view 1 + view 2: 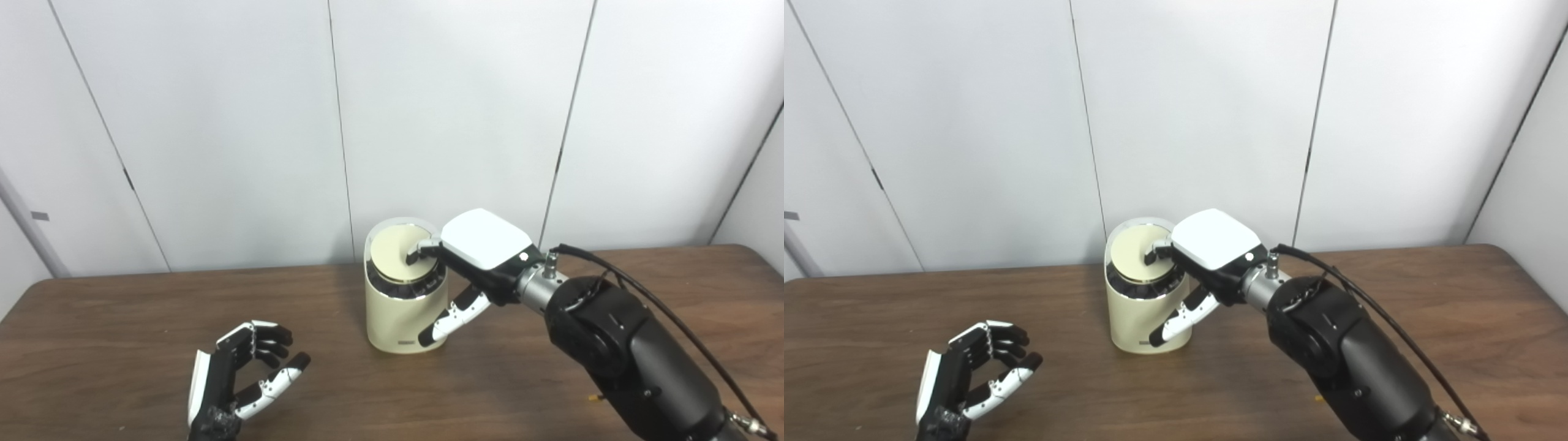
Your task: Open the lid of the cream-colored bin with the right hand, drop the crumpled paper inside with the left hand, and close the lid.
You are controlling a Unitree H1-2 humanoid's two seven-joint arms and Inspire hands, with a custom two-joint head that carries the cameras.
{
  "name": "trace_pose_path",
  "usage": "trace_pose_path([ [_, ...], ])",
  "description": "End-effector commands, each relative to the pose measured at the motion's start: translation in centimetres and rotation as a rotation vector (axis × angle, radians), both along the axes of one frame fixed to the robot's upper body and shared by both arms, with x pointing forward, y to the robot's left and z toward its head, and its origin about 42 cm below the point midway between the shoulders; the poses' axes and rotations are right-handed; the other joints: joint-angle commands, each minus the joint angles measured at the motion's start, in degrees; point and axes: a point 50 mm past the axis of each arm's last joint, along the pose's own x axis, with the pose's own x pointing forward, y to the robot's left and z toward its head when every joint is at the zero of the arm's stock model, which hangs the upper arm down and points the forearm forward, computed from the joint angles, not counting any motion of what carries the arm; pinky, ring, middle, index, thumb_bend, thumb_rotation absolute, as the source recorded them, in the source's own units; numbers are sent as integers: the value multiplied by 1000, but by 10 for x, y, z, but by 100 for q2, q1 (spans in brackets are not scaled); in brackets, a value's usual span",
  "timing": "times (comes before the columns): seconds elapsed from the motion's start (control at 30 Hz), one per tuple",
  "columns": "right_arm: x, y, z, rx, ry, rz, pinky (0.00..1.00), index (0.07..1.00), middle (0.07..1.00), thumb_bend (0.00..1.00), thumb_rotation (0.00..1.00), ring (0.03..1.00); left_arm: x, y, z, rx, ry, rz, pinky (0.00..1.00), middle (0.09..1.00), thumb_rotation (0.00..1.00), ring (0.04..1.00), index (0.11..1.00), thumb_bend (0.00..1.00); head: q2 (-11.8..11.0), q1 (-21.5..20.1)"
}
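The cream-colored bin (398, 321) stands upright at the back middle of the brown table (122, 318). Its round cream lid (390, 252) sits on top inside a chrome ring, tilted toward me, with a dark band below its front edge. My right hand (484, 245) is over the bin's right side. Its fingertips (418, 252) rest on the lid and its thumb (453, 318) hangs apart along the bin's front right wall. My left hand (245, 373) is open and empty, palm facing right, low at the front left, well apart from the bin. No crumpled paper is in view.
White wall panels (245, 122) stand right behind the table's back edge. My right forearm (631, 361) with its black cable crosses the right front of the table. The table's right corner is rounded.
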Motion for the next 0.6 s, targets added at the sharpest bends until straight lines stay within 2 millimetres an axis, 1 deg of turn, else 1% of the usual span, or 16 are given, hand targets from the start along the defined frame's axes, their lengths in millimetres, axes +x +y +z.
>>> trace_pose_path([
  [0.0,2,5,22,-29,-58,32,708,742,754,1000,742,742,-4,-6,0,-7,-8,-8,399,541,265,489,528,749,7,-3],
  [0.1,2,5,23,-43,-56,34,721,750,762,1000,751,750,-4,-8,0,-12,-5,-6,394,541,273,487,527,761,7,1],
  [0.3,2,7,25,-79,-68,49,706,747,758,1000,757,746,-3,-10,0,-10,-5,-8,397,543,270,490,530,759,9,-4],
  [0.43,2,12,27,-116,-71,57,704,749,759,1000,766,750,-2,-11,-1,-14,-3,-10,401,544,278,493,531,765,2,-11],
  [0.57,2,17,30,-149,-73,68,714,760,773,994,753,768,-1,-14,-1,-13,-7,-12,400,545,281,493,532,765,-7,-23],
])
